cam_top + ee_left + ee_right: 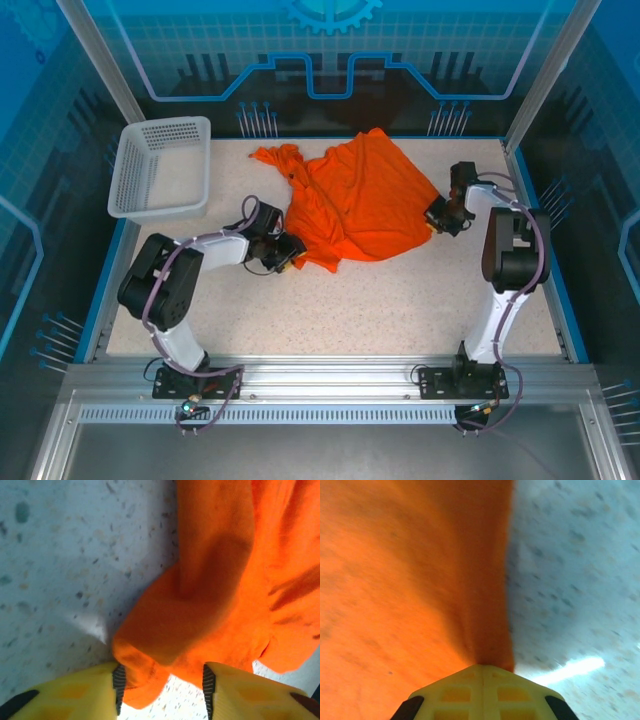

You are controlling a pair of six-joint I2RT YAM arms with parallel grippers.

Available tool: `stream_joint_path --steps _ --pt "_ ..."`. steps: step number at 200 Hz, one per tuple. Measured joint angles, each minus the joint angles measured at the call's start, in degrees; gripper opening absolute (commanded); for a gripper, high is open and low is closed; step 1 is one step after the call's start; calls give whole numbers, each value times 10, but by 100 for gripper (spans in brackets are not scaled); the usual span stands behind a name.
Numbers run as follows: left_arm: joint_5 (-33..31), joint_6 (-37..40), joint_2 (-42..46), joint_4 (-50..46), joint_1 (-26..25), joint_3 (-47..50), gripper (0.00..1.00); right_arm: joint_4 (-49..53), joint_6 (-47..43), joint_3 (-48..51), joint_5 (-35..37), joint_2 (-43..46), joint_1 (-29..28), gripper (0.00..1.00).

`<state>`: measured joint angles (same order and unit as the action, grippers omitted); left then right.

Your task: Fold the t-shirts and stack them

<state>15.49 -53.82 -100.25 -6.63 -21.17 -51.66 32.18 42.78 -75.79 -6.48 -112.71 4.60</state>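
No readable text, label, brand or number appears anywhere: none on the orange t-shirt (355, 200), the white basket (160, 168), or the speckled surface (380, 305).

left arm (160, 285) and right arm (512, 255): white shells, black joints, purple cables (205, 239) alongside, black base plates (195, 381); yellow fingers (70, 692), ribbed black pads (119, 684).

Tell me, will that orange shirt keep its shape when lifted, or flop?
Probably flop: the shirt lies crumpled in soft folds. Cloth fans out from the shut right gripper, so it likely follows a pull. The open left gripper straddles a corner; the rest would probably hang and drag.
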Motion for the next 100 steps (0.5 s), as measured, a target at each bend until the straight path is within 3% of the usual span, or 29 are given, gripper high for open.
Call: stream_joint_path --steps 18,46,80,100 --pt "-16 17 -4 -14 0 -15 13 3 0 21 0 26 13 0" --pt "-93 68 21 -78 -9 -53 1 4 2 42 2 91 34 0" --pt "-198 122 121 -162 -57 -83 0 9 14 78 9 194 38 0" --pt "-222 136 172 -192 -80 -72 8 13 25 103 16 247 36 0"
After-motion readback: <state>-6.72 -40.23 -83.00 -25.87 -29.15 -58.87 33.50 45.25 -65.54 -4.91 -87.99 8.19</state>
